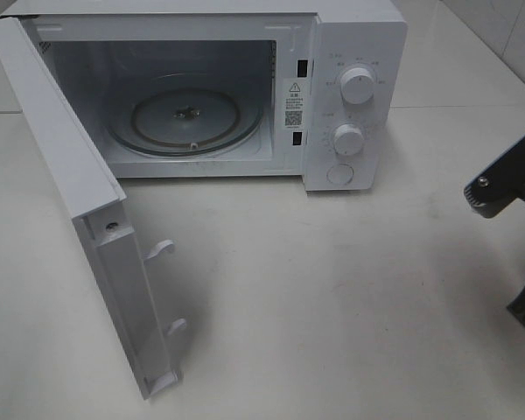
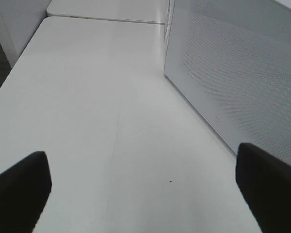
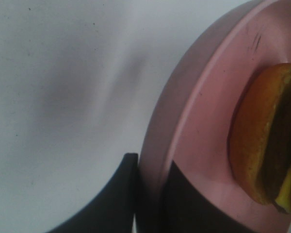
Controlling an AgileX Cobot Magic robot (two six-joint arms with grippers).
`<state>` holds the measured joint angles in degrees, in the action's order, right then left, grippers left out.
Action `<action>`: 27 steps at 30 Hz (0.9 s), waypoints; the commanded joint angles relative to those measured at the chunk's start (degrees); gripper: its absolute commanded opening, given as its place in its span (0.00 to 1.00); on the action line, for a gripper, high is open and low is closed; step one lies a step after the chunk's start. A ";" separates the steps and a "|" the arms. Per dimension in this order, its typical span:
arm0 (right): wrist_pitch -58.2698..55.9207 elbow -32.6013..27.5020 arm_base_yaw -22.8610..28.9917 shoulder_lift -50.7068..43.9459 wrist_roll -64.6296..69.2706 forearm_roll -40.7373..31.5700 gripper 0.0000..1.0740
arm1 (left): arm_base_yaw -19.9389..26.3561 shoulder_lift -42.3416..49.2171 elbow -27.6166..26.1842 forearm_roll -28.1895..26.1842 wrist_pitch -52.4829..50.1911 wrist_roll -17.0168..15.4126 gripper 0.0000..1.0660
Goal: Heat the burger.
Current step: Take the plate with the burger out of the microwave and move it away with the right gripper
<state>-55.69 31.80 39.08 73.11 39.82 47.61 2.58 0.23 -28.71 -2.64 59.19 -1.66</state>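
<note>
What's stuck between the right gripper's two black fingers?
The rim of the pink plate carrying the burger; the right wrist view shows the fingers pinching it.

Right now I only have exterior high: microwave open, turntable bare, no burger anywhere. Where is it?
Observer: On a pink plate, seen only in the right wrist view; the burger sits on it.
Operator: Is the right gripper on it?
Observer: Yes, the right gripper is shut on the plate's rim, one finger either side.
Operator: And the left?
Observer: The left gripper is open and empty over the table, beside the perforated side wall of the microwave.
</note>
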 commanded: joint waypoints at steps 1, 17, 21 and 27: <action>-1.60 2.12 -0.23 6.36 6.13 3.78 0.02 | 0.23 1.32 0.17 -0.40 -0.34 -0.06 0.92; 1.55 4.53 -0.34 23.84 21.26 6.82 0.05 | 0.23 1.32 0.17 -0.40 -0.34 -0.06 0.92; 2.98 4.53 -0.34 26.47 23.61 7.85 0.06 | 0.23 1.32 0.17 -0.40 -0.34 -0.06 0.92; 3.21 4.53 -0.34 32.03 33.52 13.75 0.07 | 0.23 1.32 0.17 -0.40 -0.34 -0.06 0.92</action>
<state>-48.64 36.15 39.02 104.28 70.53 56.95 2.58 0.23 -28.71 -2.64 59.19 -1.66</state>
